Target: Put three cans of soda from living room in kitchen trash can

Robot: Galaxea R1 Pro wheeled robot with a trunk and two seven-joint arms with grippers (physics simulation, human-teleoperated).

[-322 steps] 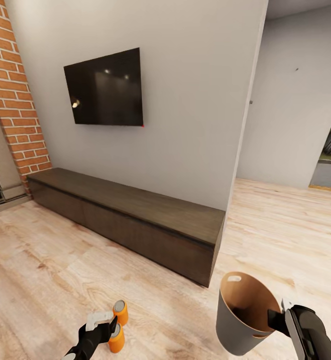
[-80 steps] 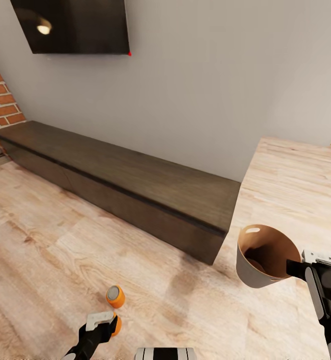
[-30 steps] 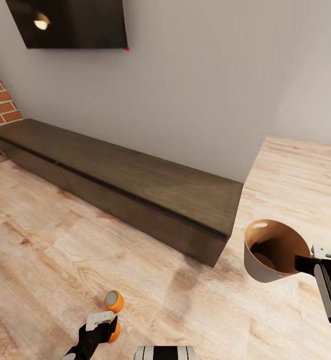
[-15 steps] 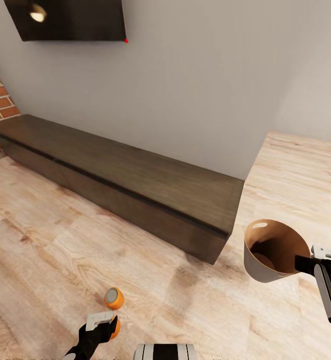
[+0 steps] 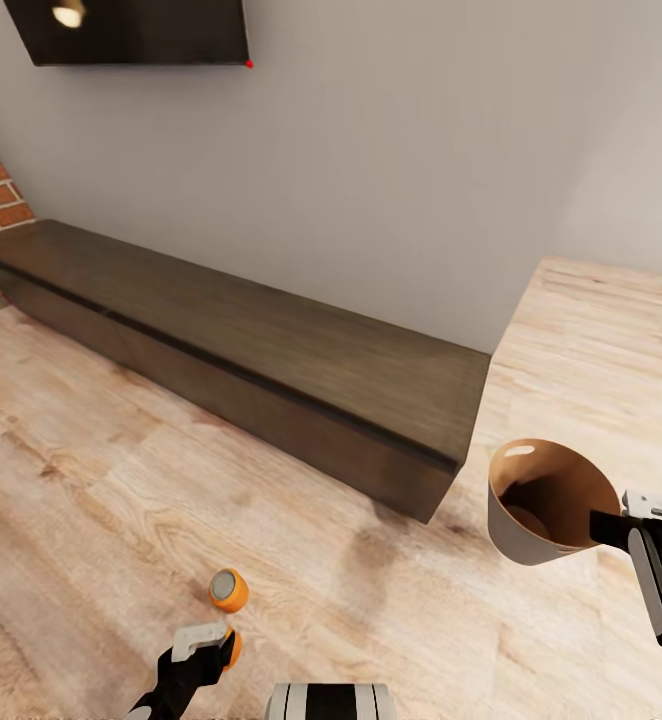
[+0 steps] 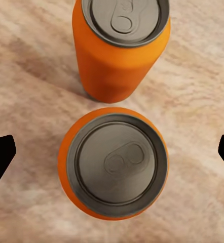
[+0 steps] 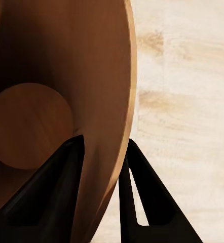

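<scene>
The left gripper (image 6: 112,152) is hovering with fingers spread over one of two cans (image 6: 113,168) standing on the floor (image 5: 91,500), while the right fingers (image 7: 56,197) are pinching the bin (image 5: 531,530) rim.

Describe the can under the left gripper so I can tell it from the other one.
Start at the long dark cabinet; two orange cans stand on the floor before it. Yours is the near can, centred between the left gripper's open fingers; the far can stands clear.

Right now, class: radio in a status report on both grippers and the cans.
Left gripper open over one upright orange soda can. Second orange can standing beside. Right gripper shut on pale grey bin. Nothing blocking.
</scene>
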